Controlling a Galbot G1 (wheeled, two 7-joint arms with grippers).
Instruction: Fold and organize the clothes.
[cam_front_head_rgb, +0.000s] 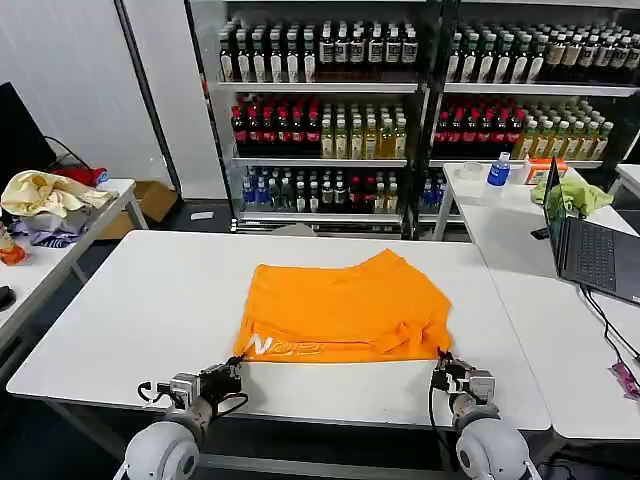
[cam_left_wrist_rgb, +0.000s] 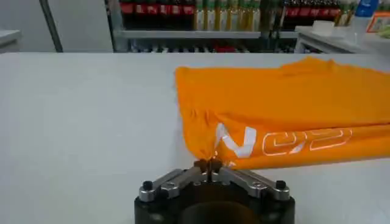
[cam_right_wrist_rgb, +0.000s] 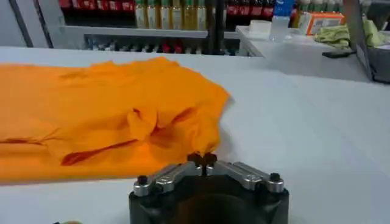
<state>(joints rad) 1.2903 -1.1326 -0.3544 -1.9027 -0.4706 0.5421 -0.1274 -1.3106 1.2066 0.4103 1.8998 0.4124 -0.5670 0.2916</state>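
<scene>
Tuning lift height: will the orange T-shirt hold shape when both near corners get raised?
Probably not. The orange T-shirt already lies bunched and creased near the right gripper, so it looks floppy and should sag between corners. It looks thin, likely light. The left gripper pinches the lettered corner.

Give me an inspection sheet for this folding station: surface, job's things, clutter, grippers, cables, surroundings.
Surface: white table, bare around the garment.
Job's things: orange T-shirt, partly folded, white lettering along the near hem, fabric bunched at its near right corner.
Clutter: nothing seen on the work table.
Grippers: left gripper shut on the shirt's near left corner; right gripper shut on the near right corner.
Cables: black wires at the left wrist; a cable trails from the laptop.
Surroundings: bottle shelves behind; pale garments on the left side table; green cloth by the laptop.
</scene>
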